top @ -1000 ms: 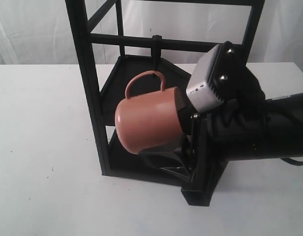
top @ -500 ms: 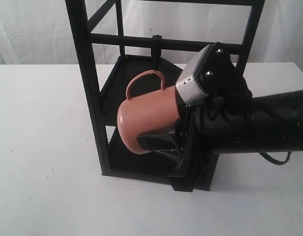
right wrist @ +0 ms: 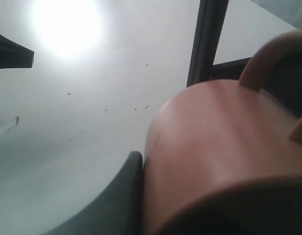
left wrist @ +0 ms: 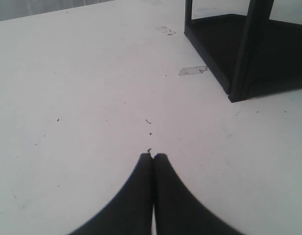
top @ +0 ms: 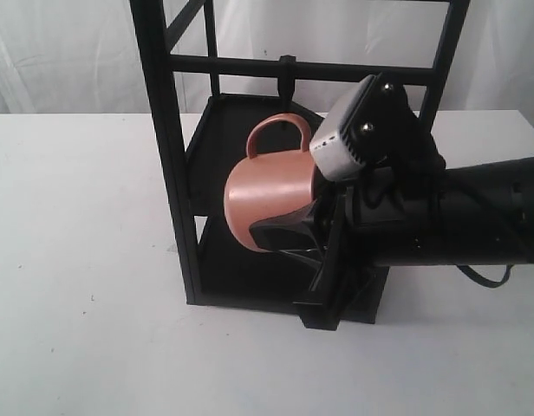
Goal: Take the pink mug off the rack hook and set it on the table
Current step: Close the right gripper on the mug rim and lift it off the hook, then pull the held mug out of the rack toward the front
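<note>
The pink mug [top: 269,192] lies on its side in the air inside the black rack [top: 167,165], above the lower shelf. Its loop handle [top: 278,128] points up, right under the tip of the rack hook [top: 287,85]; whether it still hangs there I cannot tell. My right gripper [top: 293,221] is shut on the mug: one dark finger [right wrist: 124,196] presses its outer wall [right wrist: 224,147], the other is hidden. My left gripper [left wrist: 153,156] is shut and empty over the white table [left wrist: 82,98], out of the exterior view.
The rack's front post [right wrist: 207,39] stands just beside the mug. A rack foot [left wrist: 239,88] and a scrap of tape [left wrist: 192,71] lie ahead of the left gripper. My right arm [top: 475,221] reaches in from the right. White curtain behind.
The mug has moved right and slightly up, and the right gripper has moved left and shut on it, the mug's handle now closer under the hook. The whole rack has shifted a little to the right with the mug.
</note>
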You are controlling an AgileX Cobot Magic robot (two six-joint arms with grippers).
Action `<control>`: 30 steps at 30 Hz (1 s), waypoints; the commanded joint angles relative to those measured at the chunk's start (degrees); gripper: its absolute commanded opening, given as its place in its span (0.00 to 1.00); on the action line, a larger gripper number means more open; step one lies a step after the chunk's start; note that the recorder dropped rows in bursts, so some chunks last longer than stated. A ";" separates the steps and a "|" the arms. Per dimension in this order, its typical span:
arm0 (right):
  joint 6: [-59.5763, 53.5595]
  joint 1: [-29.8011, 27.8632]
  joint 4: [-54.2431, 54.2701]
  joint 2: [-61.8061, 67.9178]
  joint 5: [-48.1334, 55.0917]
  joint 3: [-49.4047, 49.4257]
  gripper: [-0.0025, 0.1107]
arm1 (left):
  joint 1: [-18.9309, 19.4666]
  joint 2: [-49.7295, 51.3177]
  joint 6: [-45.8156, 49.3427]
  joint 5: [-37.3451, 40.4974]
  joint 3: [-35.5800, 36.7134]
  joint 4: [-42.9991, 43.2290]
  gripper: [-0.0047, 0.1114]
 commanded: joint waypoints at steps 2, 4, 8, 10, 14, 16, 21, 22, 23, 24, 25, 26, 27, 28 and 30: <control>-0.47 -0.02 0.44 -0.63 -1.03 0.19 0.02 | -0.06 -0.28 -0.34 0.23 0.18 0.09 0.04; -0.47 -0.02 0.81 -1.44 -1.03 0.08 0.02 | -0.06 -0.28 -0.34 0.23 0.18 0.09 0.04; -0.69 -0.02 1.24 -2.70 -0.30 -0.66 0.02 | -0.06 -0.28 -0.34 0.23 0.18 0.09 0.04; -0.69 -0.02 1.24 -3.12 0.91 -1.04 0.02 | -0.06 -0.28 -0.34 0.23 0.18 0.09 0.04; -0.69 -0.02 1.24 -3.26 4.09 -1.41 0.02 | -0.06 -0.28 -0.34 0.23 0.18 0.09 0.04; -0.69 -0.02 1.24 -3.26 6.03 -1.41 0.02 | -0.06 -0.28 -0.34 0.23 0.18 0.09 0.04; -0.69 -0.02 1.24 -3.99 7.42 -1.41 0.02 | -0.06 -0.28 -0.34 0.23 0.18 0.09 0.04; -0.69 0.08 0.98 -4.34 7.70 -1.41 0.02 | -0.06 -0.28 -0.34 0.23 0.18 0.09 0.04; -0.69 0.05 0.70 -4.58 8.00 -1.41 0.02 | -0.06 -0.28 -0.34 0.23 0.18 0.09 0.04; -0.69 0.05 0.08 -5.09 8.33 -1.41 0.02 | -0.06 -0.28 -0.34 0.23 0.18 0.09 0.04; -0.45 0.05 -0.78 -5.47 8.68 -1.41 0.02 | -0.06 -0.28 -0.34 0.23 0.18 0.09 0.04; -0.33 0.05 -1.68 -5.97 8.95 -1.41 0.02 | -0.06 -0.28 -0.34 0.23 0.18 0.09 0.04; 0.18 0.37 -3.17 -6.25 9.08 -1.41 0.02 | -0.06 -0.28 -0.34 0.23 0.18 0.09 0.04; 1.00 0.91 -5.10 -6.73 9.08 -1.41 0.02 | -0.06 -0.28 -0.34 0.23 0.18 0.09 0.04; 2.17 2.37 -9.15 -7.14 9.20 -1.41 0.02 | -0.06 -0.28 -0.34 0.23 0.18 0.09 0.04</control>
